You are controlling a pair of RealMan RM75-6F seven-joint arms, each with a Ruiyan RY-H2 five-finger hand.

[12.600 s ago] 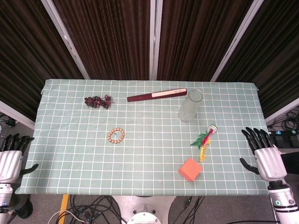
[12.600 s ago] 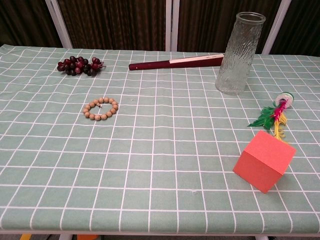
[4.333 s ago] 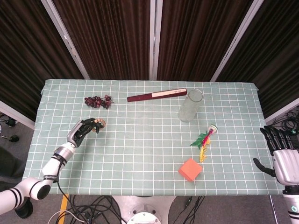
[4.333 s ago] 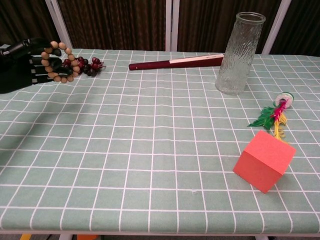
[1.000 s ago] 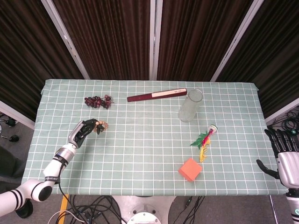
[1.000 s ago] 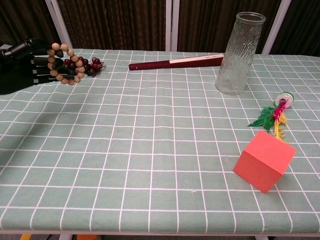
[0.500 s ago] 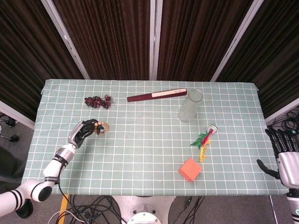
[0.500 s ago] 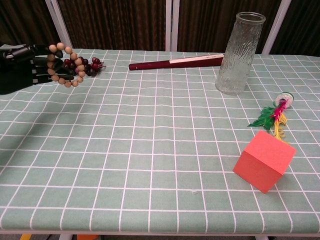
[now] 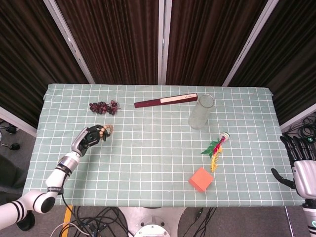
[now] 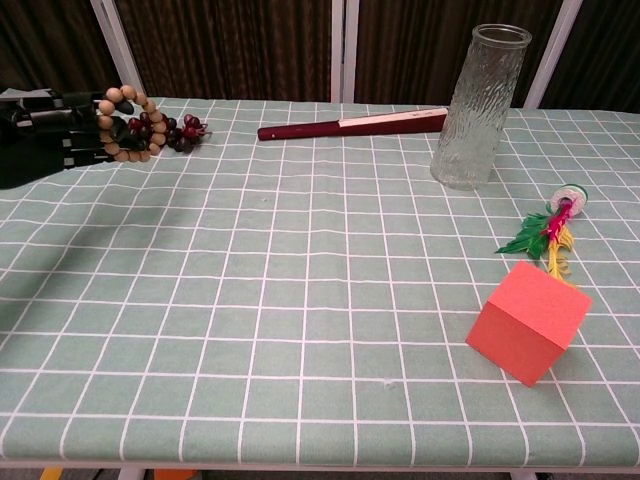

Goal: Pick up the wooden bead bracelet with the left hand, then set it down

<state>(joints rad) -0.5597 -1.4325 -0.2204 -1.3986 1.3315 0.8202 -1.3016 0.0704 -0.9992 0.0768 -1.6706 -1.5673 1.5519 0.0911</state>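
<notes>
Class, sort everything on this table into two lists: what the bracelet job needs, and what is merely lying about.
Job: wooden bead bracelet, left hand holding it.

Lying about: grapes, folded fan, glass vase, feathered shuttlecock, orange cube.

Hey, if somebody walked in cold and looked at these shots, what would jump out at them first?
Probably the black left hand at the table's left side, holding the wooden bead bracelet up off the green checked cloth. Next, the tall glass vase standing at the back right, and the orange-red cube near the front right edge.
</notes>
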